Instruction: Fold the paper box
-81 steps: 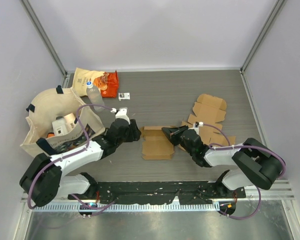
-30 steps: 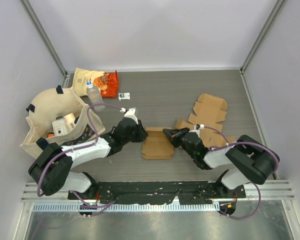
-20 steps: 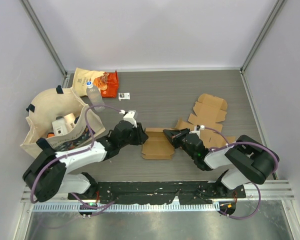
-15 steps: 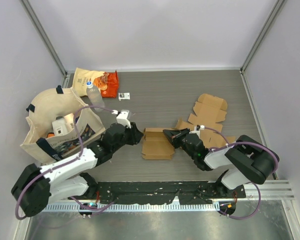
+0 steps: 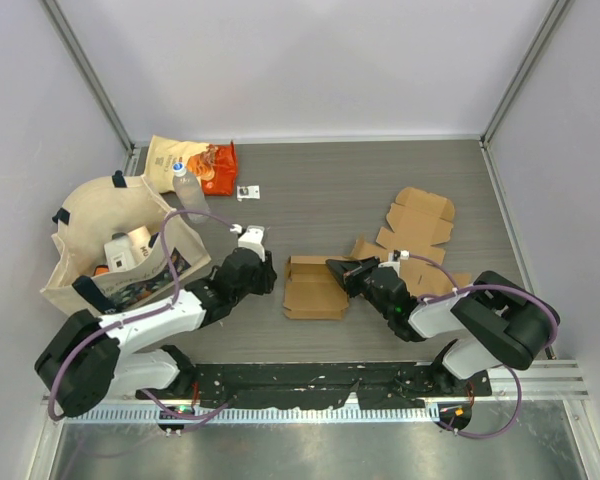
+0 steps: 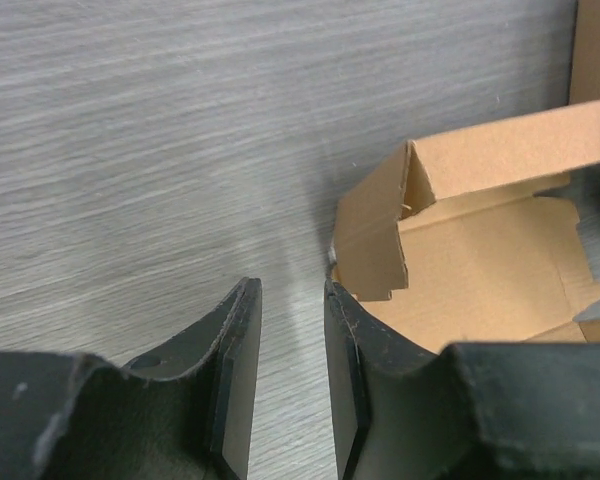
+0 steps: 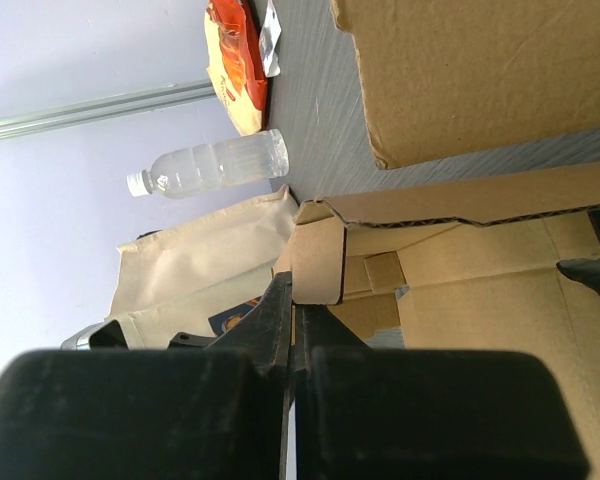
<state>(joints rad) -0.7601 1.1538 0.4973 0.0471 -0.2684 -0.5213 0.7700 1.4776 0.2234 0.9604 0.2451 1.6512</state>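
The brown paper box [image 5: 315, 290] lies half folded in the middle of the table, its left and back walls standing up. My left gripper [image 5: 268, 271] sits just left of the box's left wall, open, with only bare table between its fingers [image 6: 242, 340]. In the left wrist view the raised corner flap of the box [image 6: 375, 240] stands just beyond the right finger of the left gripper [image 6: 292, 300]. My right gripper [image 5: 336, 270] is shut on the right end of the box's back wall. The right wrist view shows that gripper [image 7: 292, 290] pinching a thin cardboard flap of the box [image 7: 480, 290].
A flat unfolded cardboard blank [image 5: 418, 218] lies at the right, with another partly under my right arm [image 5: 432, 275]. A cloth tote bag [image 5: 90, 230] with items stands at the left. A water bottle [image 5: 187, 190] and a snack packet [image 5: 195, 160] lie behind it.
My left gripper has drawn back to the left off the box's left wall and its jaws have partly closed. The right gripper has stayed shut on the right end of the back wall.
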